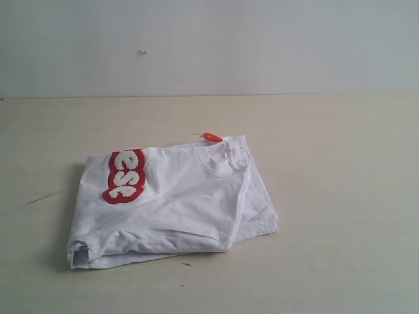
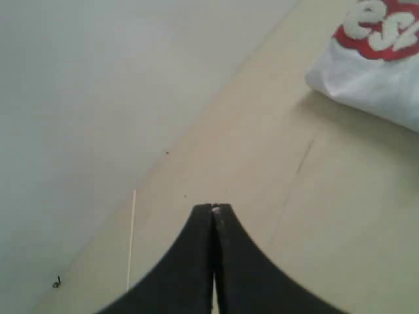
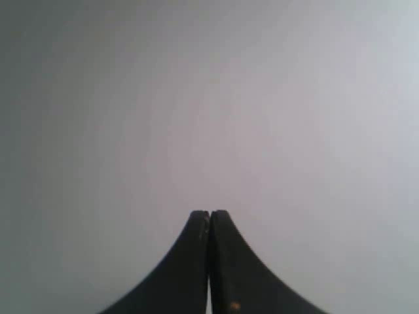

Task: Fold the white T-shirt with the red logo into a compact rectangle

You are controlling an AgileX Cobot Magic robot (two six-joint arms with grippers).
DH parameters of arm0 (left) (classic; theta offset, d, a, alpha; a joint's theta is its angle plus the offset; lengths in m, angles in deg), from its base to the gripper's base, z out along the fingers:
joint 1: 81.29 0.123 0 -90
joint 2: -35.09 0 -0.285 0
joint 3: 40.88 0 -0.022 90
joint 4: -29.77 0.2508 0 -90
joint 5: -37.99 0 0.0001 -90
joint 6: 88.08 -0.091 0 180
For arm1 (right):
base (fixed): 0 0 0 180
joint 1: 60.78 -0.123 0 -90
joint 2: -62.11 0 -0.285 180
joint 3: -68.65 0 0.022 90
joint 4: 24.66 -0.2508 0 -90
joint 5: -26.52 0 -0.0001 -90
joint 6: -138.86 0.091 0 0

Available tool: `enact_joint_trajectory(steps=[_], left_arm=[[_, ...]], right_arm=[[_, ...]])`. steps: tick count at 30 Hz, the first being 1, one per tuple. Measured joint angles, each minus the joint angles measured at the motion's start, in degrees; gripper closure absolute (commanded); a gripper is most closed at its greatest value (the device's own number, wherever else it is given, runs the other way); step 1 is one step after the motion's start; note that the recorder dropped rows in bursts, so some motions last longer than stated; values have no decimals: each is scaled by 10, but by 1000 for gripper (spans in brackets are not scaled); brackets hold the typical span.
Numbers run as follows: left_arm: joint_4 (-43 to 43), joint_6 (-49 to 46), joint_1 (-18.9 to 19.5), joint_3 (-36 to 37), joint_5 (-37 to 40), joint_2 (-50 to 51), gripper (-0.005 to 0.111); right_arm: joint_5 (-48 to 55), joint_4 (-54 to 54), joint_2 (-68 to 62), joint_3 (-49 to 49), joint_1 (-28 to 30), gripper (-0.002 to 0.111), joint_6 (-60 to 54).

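In the exterior view the white T-shirt (image 1: 177, 203) is seen lying on the table (image 1: 340, 196) as a rough folded rectangle, with the red logo (image 1: 124, 176) wrapped over one end and the orange neck tag (image 1: 211, 137) poking out beside the collar (image 1: 219, 163). Neither gripper is shown here, so nothing can be placed against the jaws. An under layer is left sticking out past the top layer at the end away from the logo, and the fold is judged loose: should only the top layer be pinched, the bundle could be dragged open. Bare table is seen on every side of the shirt

In the left wrist view the left gripper (image 2: 213, 209) is seen clenched, with nothing between its jaws. A logo-bearing corner of the shirt lies ahead of the jaws and off to one side, well apart; open table lies between, and the wall (image 2: 98, 98) beyond

In the right wrist view the right gripper (image 3: 209, 213) is likewise pressed closed on nothing. Only a blank grey surface (image 3: 209, 98) is seen ahead of its jaws; the shirt is not shown
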Motion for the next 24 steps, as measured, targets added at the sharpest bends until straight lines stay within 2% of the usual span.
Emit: enact_joint_trajectory(steps=[24], left_arm=[[-24, 0, 0, 2, 12, 0, 107]], right_arm=[[0, 0, 0, 0, 0, 108, 0]])
